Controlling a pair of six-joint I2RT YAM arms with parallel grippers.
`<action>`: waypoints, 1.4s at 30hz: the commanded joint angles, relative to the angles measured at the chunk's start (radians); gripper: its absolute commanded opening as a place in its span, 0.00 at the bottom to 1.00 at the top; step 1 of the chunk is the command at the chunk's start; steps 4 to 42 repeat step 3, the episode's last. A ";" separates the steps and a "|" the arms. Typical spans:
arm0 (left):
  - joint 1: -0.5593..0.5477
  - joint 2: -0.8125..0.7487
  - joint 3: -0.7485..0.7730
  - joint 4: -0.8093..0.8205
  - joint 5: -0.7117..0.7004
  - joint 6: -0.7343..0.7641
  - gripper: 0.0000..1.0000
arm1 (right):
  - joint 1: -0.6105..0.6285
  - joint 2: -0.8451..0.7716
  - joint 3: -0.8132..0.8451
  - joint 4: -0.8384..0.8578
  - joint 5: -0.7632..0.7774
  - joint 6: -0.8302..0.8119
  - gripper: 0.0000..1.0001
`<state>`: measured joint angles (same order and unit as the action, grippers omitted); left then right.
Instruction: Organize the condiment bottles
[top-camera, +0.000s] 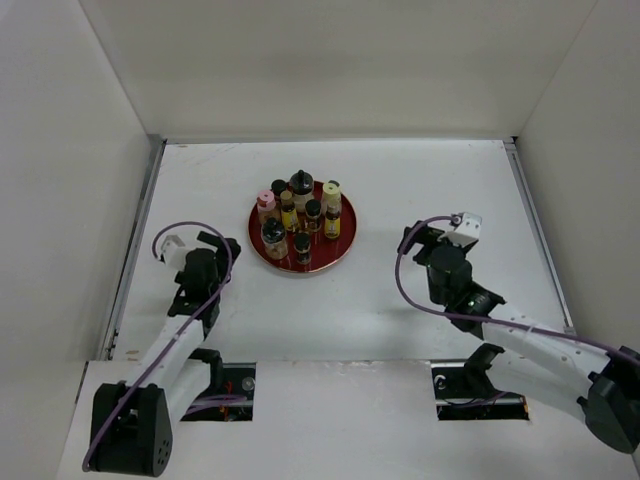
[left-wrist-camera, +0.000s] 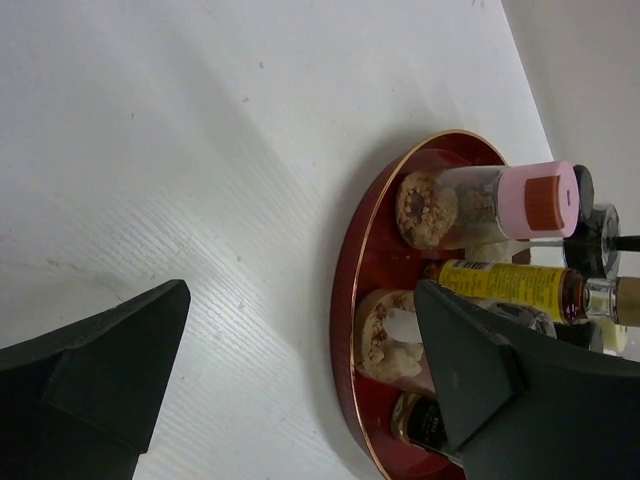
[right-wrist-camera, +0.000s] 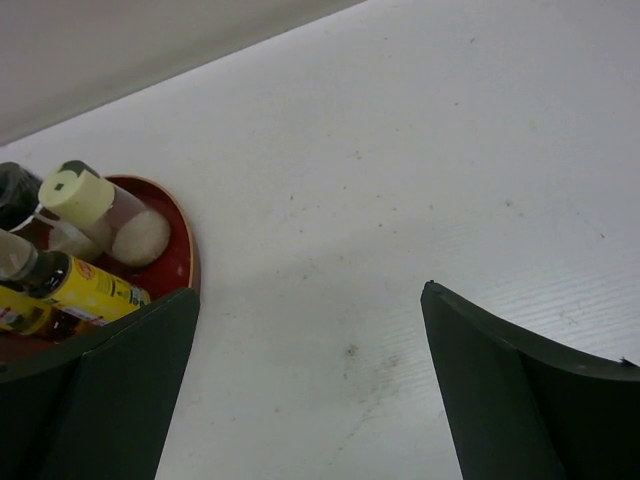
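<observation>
Overhead I get bright, even, diffuse light on the white table (top-camera: 400, 300), with only soft shadows. In my left wrist view a broad grey shadow spreads from centre toward 6 o'clock, and the near dark fingers (left-wrist-camera: 90, 380) look soft. The tray (left-wrist-camera: 350, 270) rim shows what may be faint glare.

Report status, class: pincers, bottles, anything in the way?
Left pincer open, empty. Right pincer open, empty. Condiment bottles upright, clustered on red tray. Nothing blocking either approach.

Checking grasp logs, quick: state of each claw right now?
Left claw: open, holding nothing.
Right claw: open, holding nothing.
</observation>
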<state>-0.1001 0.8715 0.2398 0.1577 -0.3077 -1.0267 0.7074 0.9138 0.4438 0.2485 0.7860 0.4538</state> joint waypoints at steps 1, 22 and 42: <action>-0.011 -0.011 0.070 -0.009 -0.028 0.039 1.00 | -0.004 -0.007 0.007 0.023 -0.004 0.022 1.00; -0.013 -0.015 0.072 -0.010 -0.030 0.043 1.00 | -0.006 -0.006 0.004 0.029 -0.004 0.026 1.00; -0.013 -0.015 0.072 -0.010 -0.030 0.043 1.00 | -0.006 -0.006 0.004 0.029 -0.004 0.026 1.00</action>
